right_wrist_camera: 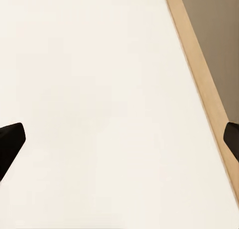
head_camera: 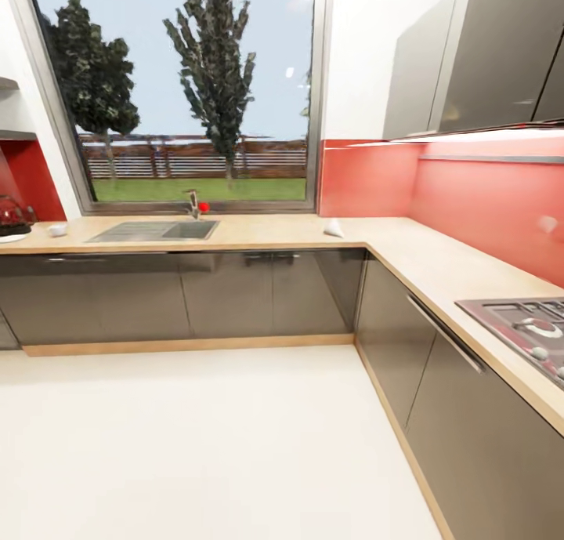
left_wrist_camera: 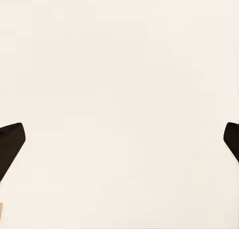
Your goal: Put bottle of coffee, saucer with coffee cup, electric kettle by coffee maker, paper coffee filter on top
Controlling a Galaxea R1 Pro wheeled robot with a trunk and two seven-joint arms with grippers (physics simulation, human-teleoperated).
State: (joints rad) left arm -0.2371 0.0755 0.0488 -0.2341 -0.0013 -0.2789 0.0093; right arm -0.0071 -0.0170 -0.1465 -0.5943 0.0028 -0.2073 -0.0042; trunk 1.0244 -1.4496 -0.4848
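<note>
Nearest, the left hand (left_wrist_camera: 119, 144) hangs over the pale cream floor (head_camera: 211, 446), its two dark fingertips (left_wrist_camera: 11, 144) spread wide with nothing between them. The right hand (right_wrist_camera: 119, 144) is likewise spread wide and empty above the same floor, near the light-wood plinth (right_wrist_camera: 199, 84) that runs along the foot of the dark grey cabinet fronts (head_camera: 439, 399).

Farther on, the L-shaped light-wood counter (head_camera: 407, 250) runs under the window (head_camera: 188, 93) and turns along the red backsplash (head_camera: 486, 203). A hob (head_camera: 525, 328) is set into its right-hand arm. In the corner of the counter lies a small white cone, the paper coffee filter (head_camera: 334, 228). A sink (head_camera: 153, 230) with a tap (head_camera: 193, 204) is set into the counter below the window.

At the far left end of the counter stands the electric kettle (head_camera: 11, 215), a dark glass body partly cut off by the picture edge. Just beside it rests a small white object, apparently the coffee cup (head_camera: 56, 230), too small to identify with certainty. Grey wall cabinets (head_camera: 478, 62) hang above the backsplash.
</note>
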